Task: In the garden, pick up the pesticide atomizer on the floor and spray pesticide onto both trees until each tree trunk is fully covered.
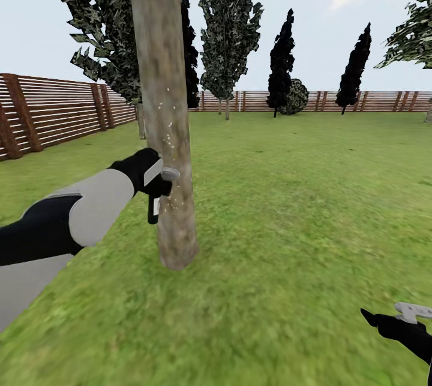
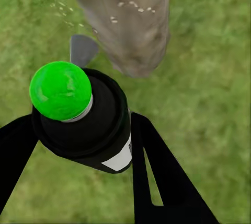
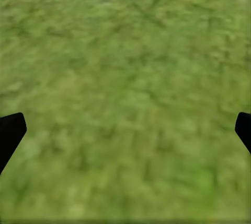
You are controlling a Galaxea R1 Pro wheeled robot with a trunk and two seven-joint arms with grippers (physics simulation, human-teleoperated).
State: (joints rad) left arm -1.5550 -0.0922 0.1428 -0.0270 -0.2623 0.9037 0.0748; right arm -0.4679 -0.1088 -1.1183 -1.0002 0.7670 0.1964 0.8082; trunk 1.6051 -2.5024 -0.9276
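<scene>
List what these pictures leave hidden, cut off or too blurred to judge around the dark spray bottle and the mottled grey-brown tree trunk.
- Mottled grey-brown tree trunk: head view's top edge cuts it off; its far side is hidden.
- Dark spray bottle: in the head view the left gripper covers most of it.
- White label: the left wrist view shows just a blurred, unreadable edge.
- Right gripper: head view's corner cuts it.

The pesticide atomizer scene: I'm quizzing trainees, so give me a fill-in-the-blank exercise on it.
1. The pesticide atomizer is held in the ____ claw.
2. Its nozzle faces the tree ____, flecked with pale droplets.
3. The right claw hangs open above the ____.
4. The ball atop the atomizer in the left wrist view is ____.

Missing words: left; trunk; grass; green
</scene>
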